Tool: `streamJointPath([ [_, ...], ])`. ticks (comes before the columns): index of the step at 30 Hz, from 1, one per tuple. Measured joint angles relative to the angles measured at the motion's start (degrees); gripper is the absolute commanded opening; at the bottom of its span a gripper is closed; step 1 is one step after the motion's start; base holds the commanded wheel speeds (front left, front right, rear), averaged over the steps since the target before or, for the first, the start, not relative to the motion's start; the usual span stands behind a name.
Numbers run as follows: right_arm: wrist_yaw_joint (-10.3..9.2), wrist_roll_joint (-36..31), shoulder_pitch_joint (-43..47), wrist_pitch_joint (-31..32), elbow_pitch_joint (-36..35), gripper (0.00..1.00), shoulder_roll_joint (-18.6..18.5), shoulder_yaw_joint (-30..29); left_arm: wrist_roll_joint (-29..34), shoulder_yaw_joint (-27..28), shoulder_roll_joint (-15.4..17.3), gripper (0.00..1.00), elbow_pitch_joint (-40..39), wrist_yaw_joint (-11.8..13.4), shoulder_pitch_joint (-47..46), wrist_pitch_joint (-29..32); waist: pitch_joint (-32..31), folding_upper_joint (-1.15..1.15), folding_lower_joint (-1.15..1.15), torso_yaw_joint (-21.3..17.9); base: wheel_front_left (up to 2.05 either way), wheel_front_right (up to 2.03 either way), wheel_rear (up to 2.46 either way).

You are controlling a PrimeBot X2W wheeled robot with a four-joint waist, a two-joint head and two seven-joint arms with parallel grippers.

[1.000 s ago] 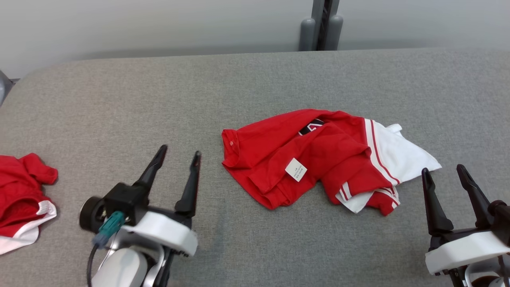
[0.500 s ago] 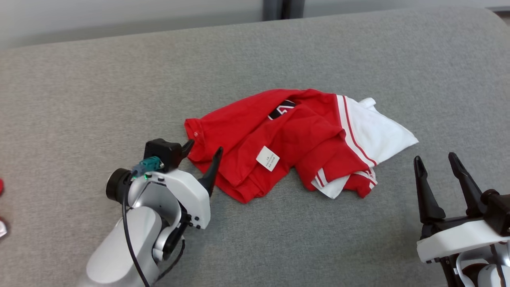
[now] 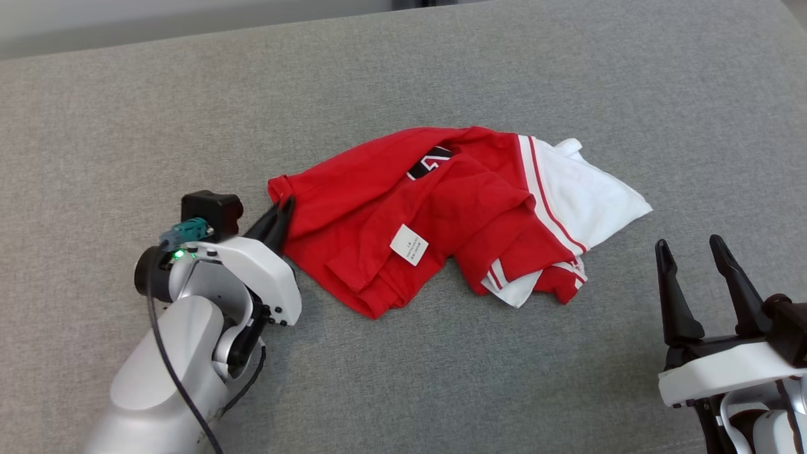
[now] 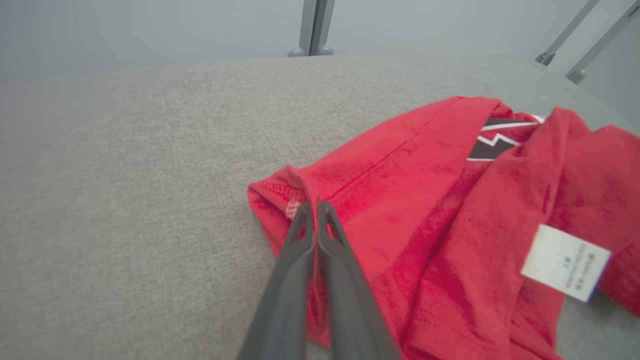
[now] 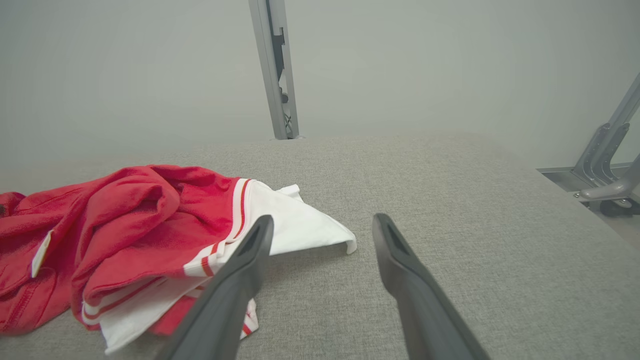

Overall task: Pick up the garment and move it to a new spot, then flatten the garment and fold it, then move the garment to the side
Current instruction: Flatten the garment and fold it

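Garment (image 3: 441, 208) pinched at its left corner
It lies crumpled at the middle of the table (image 3: 441, 63), long axis left to right. The left gripper (image 3: 282, 209) is clamped on its red hem; the right gripper (image 3: 688, 243) stands spread and empty, near the white right end, not touching.

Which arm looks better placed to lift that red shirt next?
Left. The left tool is closed on a corner of the red garment; the right tool stands open, apart from the cloth.

Head camera looks steeply down on the table (image 3: 441, 63). Both wrist cameras sit low, facing far, sharing the garment (image 3: 365, 208).
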Motion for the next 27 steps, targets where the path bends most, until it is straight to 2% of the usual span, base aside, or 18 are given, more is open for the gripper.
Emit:
streamJointPath([
  [6,0.0,0.0,0.0,-0.1,0.0,1.0,0.0,-0.9,-3.6,3.4,0.3,0.0,-6.5,-1.6,1.5,-5.1,-0.5,0.0,0.0,1.7,0.0,0.0,0.0],
  [13,0.01,0.0,0.2,0.6,-0.5,1.0,0.1,-1.6,-7.0,5.3,2.1,0.0,-18.3,-2.0,11.0,-6.9,-1.8,0.0,0.0,4.5,0.0,0.0,0.0],
  [19,0.0,0.1,1.3,1.9,-0.6,1.0,0.1,-1.9,-8.1,5.3,3.6,0.0,-24.6,0.6,21.0,-6.3,-3.1,0.0,0.0,6.6,0.0,0.0,0.0],
  [23,0.0,0.6,2.1,3.0,-0.8,1.0,0.1,-2.3,-7.5,4.4,4.2,0.0,-24.3,2.4,24.6,-6.0,-3.7,0.0,0.0,7.8,0.0,0.0,0.0],
  [27,0.01,0.8,2.7,3.6,-0.9,1.0,0.1,-2.6,-6.6,3.3,3.3,0.0,-21.8,2.8,25.4,-6.9,-4.3,0.0,0.0,8.8,0.0,0.0,0.0],
])
